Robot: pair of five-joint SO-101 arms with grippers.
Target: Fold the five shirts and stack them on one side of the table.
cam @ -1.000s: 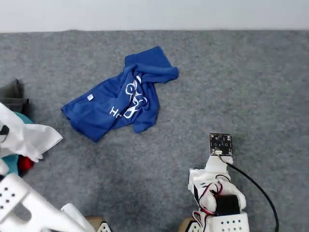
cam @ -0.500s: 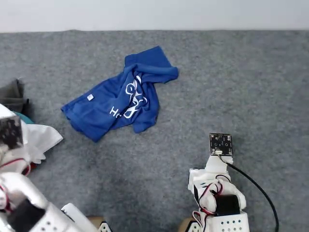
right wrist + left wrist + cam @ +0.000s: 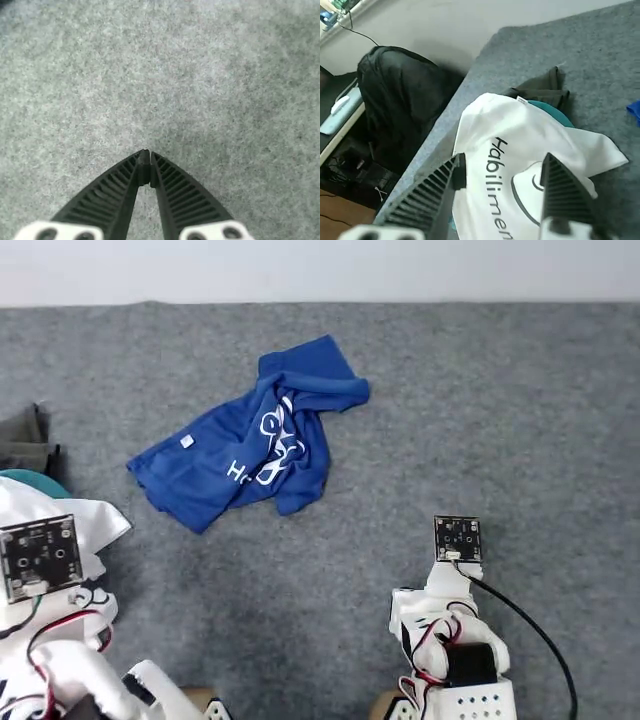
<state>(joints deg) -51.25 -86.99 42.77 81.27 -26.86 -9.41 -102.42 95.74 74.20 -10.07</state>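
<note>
A crumpled blue shirt (image 3: 250,445) with white print lies on the grey table, left of centre and toward the back. A white shirt (image 3: 95,522) with dark lettering tops a pile at the left edge, over a teal shirt (image 3: 30,480) and a dark olive shirt (image 3: 25,440). My left gripper (image 3: 503,162) hangs open well above the white shirt (image 3: 520,140), nothing between its fingers. The teal shirt (image 3: 555,110) and olive shirt (image 3: 540,90) peek out beyond it. My right gripper (image 3: 150,157) is shut and empty above bare felt near the front edge.
The left arm (image 3: 40,560) sits at the front left corner and the right arm (image 3: 450,640) at the front, right of centre. A black backpack (image 3: 400,95) stands off the table's left edge. Grey felt (image 3: 520,420) covers the right half.
The left arm has drawn back from the far left edge toward the front, its camera board now lower over the white shirt. The right arm and blue shirt have not moved.
</note>
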